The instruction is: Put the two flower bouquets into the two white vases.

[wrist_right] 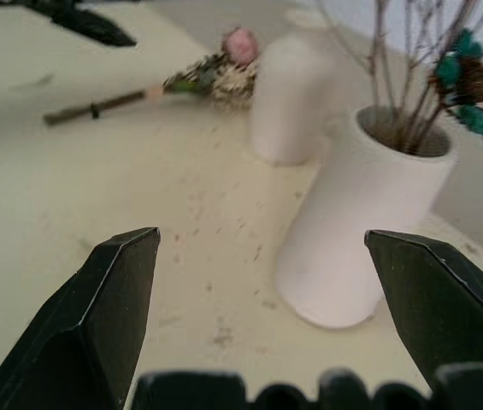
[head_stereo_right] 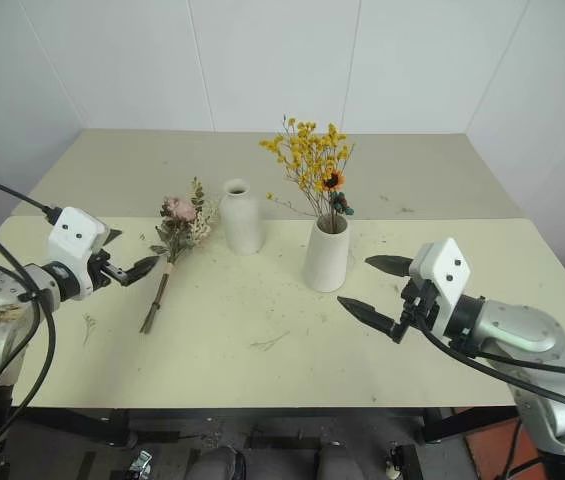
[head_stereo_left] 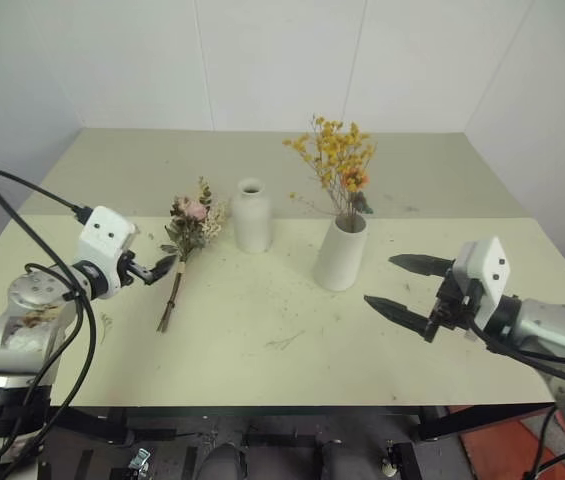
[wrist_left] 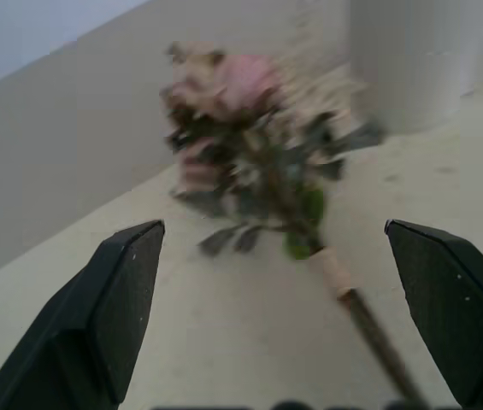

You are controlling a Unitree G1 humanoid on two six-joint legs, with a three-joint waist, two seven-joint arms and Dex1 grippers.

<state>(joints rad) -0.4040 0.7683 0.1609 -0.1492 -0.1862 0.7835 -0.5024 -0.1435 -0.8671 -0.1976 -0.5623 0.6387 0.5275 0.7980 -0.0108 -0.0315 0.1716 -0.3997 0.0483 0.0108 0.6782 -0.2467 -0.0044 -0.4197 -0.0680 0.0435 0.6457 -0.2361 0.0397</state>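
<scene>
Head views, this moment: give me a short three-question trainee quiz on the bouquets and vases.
1. True or false: the yellow-orange bunch stands in the wide-mouthed vase.
2. Where is the pink rose bouquet? A) in the bottle-shaped vase B) lying on the table to the robot's left of that vase C) held by the right gripper
3. Fill in: the fingers of the left gripper are ____ and hold nothing.

Key: 1 true; 2 B; 3 open.
</scene>
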